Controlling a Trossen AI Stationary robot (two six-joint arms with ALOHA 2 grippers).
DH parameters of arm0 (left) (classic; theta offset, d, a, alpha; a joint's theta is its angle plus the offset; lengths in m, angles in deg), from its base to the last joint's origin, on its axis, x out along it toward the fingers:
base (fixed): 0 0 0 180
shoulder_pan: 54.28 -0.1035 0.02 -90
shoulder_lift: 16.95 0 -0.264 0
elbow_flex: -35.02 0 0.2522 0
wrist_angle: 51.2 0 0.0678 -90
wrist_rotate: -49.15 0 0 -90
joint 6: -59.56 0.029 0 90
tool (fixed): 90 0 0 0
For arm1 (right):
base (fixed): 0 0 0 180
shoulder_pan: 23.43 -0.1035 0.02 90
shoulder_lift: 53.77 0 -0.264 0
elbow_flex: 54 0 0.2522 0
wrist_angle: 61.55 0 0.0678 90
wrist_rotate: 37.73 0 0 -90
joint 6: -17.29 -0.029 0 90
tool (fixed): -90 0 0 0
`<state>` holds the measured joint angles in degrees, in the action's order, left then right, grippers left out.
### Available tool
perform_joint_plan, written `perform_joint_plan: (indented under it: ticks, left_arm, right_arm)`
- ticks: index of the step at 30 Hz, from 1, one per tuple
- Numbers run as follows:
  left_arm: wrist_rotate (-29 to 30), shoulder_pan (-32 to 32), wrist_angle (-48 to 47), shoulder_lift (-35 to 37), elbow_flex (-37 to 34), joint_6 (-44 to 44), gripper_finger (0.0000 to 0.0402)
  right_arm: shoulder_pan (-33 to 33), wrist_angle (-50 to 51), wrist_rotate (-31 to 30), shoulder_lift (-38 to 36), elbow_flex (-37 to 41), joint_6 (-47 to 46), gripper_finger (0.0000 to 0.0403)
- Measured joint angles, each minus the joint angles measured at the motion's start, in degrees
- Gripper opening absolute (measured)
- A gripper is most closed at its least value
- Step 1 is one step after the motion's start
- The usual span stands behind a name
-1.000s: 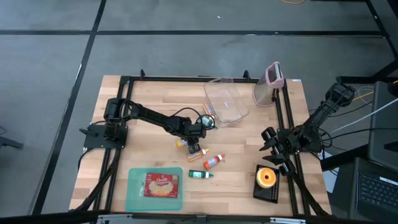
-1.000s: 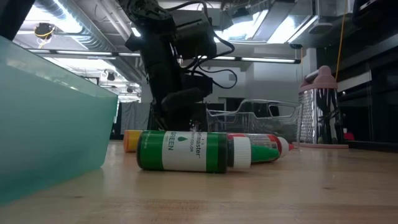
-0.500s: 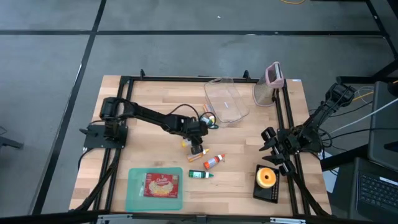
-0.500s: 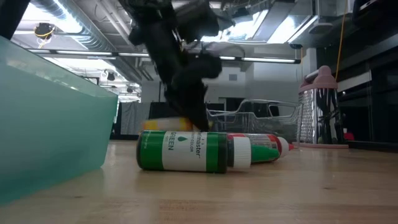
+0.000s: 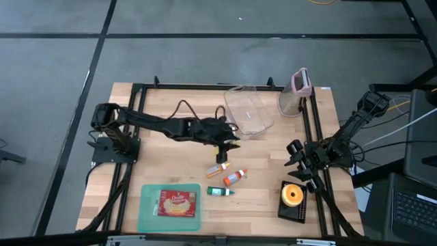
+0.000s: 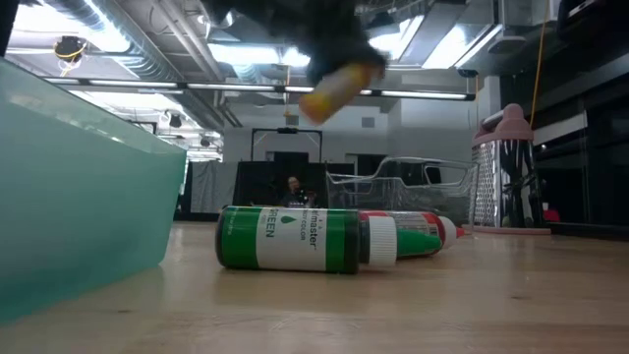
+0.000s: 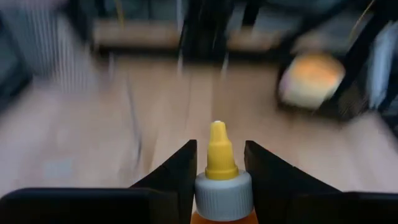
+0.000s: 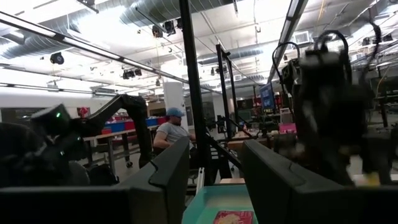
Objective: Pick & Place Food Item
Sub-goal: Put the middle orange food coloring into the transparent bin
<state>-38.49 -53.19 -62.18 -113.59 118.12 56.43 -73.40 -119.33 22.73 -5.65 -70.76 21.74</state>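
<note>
My left gripper (image 5: 229,141) hangs above the middle of the table, shut on a small orange bottle (image 7: 222,186) that has a white cap and a yellow nozzle. The low view shows the bottle (image 6: 339,88) high above the table, tilted, and well above the green bottle (image 6: 287,239) lying in front. My right gripper (image 5: 298,160) waits at the table's right edge. It is open, with nothing between its fingers (image 8: 168,174). My left gripper pinches the orange bottle between its two fingers (image 7: 177,177), one on each side at about the white cap (image 7: 224,190). The bottle stands across the fingers, and its yellow nozzle (image 7: 216,140) rises between the fingertips. It is clear of the table and tilted.
Three more bottles lie near the table's middle: one with orange on it (image 5: 220,167), a red one (image 5: 234,178) and the green one (image 5: 220,193). A teal tray (image 5: 147,212) holds a packet at the near left. At the far right are a clear container (image 5: 249,113) and a grater (image 5: 290,102). An orange roll (image 5: 292,195) sits at the near right.
My left gripper has risen well above the table and shifted a little toward the right edge. It has tipped from pointing steeply down to nearer level. The orange bottle lay on the table behind the green one; it is now lifted clear and tilted.
</note>
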Motion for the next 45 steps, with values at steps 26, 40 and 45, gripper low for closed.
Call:
perform_joint_plan:
  ticks: [26,40,45]
  left_arm:
    - [-13.99,-15.88,65.82,-17.97,-1.68,11.88,0.011]
    - [-17.65,-26.93,77.76,-26.84,-1.7,0.36,0.011]
    - [-17.46,-27.54,73.68,-26.84,-1.7,-0.01,0.011]
  right_arm:
    - [-0.02,0.49,0.39,0.0,0.0,-2.04,0.0146]
    - [0.0,2.65,-3.26,0.0,0.0,-4.3,0.0146]
    - [0.0,3.14,-4.37,0.0,0.0,-5.55,0.0146]
